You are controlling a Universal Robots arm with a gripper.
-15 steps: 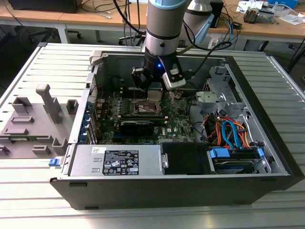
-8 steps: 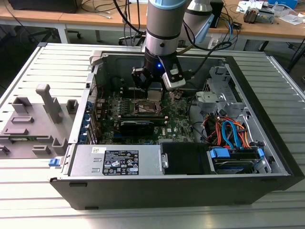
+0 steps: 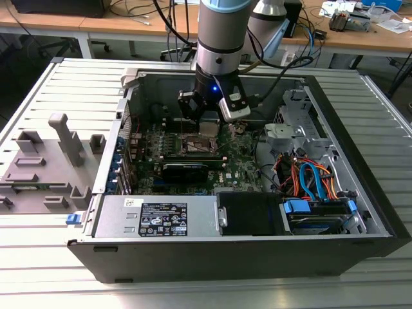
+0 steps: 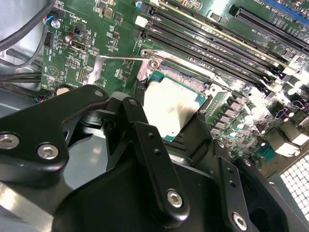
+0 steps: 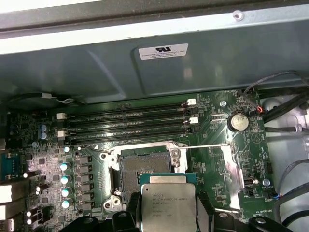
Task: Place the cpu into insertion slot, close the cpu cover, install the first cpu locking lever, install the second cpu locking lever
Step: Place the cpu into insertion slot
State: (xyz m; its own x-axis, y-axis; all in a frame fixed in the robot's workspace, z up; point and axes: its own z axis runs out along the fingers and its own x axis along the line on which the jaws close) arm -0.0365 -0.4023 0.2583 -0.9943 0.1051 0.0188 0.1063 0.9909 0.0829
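Gripping: claw (image 5: pixel 168 215) clamped on two opposite edges of the cpu (image 5: pixel 168 205).
Cpu place: held above the board (image 5: pixel 217 164), over the slot.
Cpu facing: metal top away from board, sides square with slot rim.
Long axis: none, chip is square.
Slot: uncovered, dark centre exposed.

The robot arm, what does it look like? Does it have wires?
The arm is a fat silver-grey tube with a pale blue ring up top. Lower down it turns black, with a small blue light glowing and a little silver-white camera box on its side. Black cables loop off it. The gripper is black, with jointed fingers and shiny silver screws.
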